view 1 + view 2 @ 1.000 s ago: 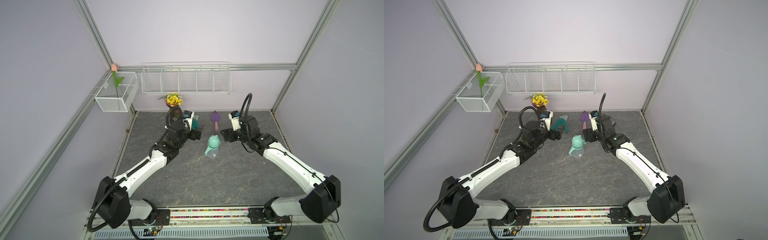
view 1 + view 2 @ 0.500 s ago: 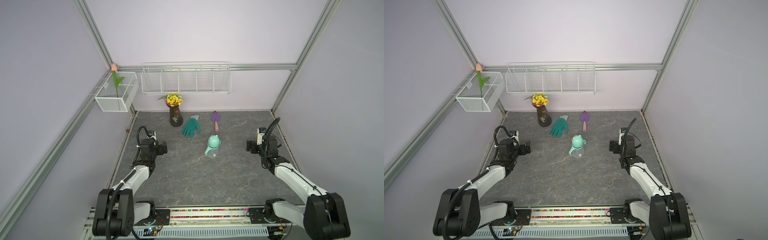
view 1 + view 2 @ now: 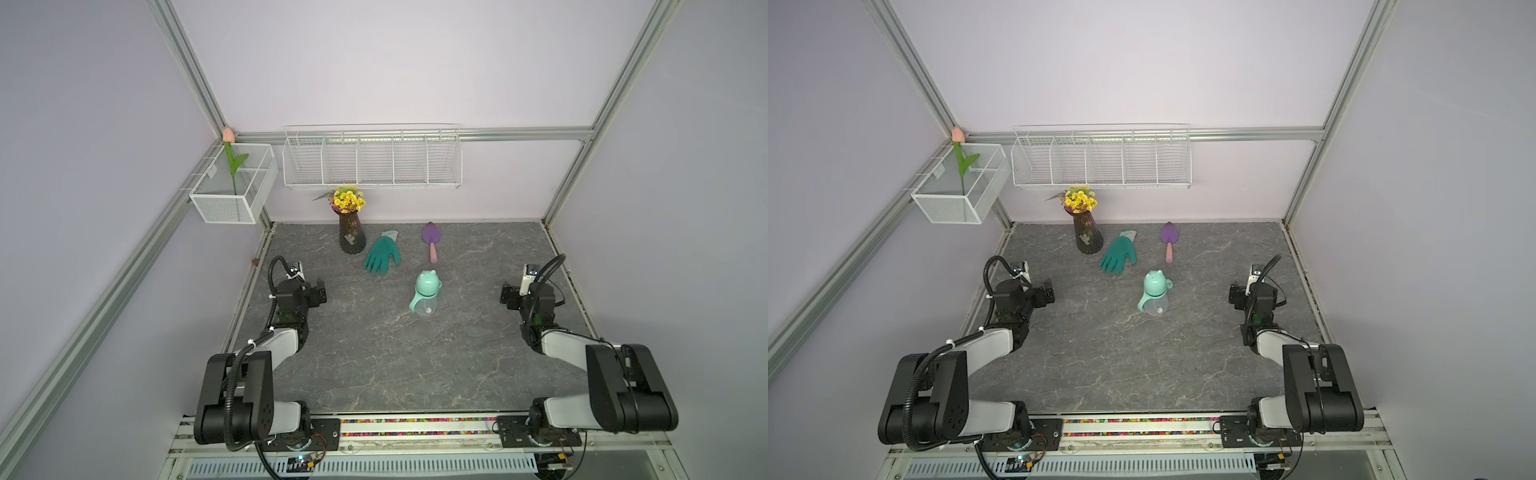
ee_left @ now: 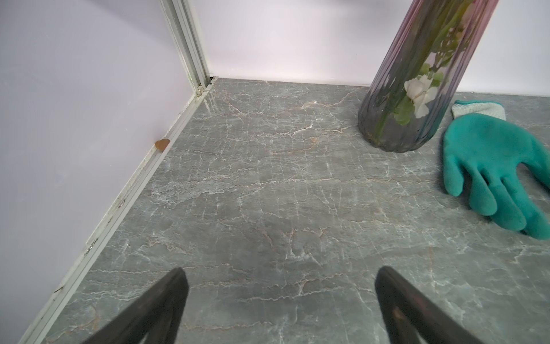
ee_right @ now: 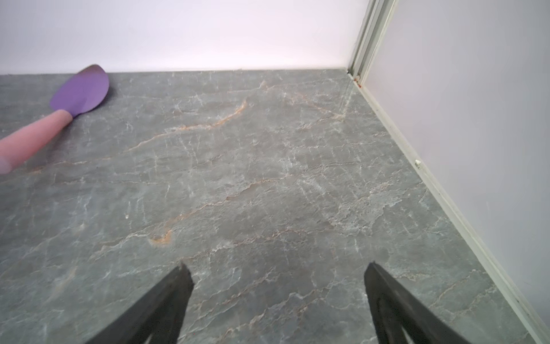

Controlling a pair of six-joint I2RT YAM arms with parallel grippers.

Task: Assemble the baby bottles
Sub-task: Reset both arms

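Mint-capped baby bottle (image 3: 424, 293) unmoved | left end effector (image 4: 281, 269), right end effector (image 5: 277, 264) retracted | both released, empty

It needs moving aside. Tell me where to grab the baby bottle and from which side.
Grip the baby bottle by its clear body, just under the mint ring, probably from the near side. That part is round, bare and turned to the near side; the handles jut sideways and jaws could slip off the domed cap. It stands upright.
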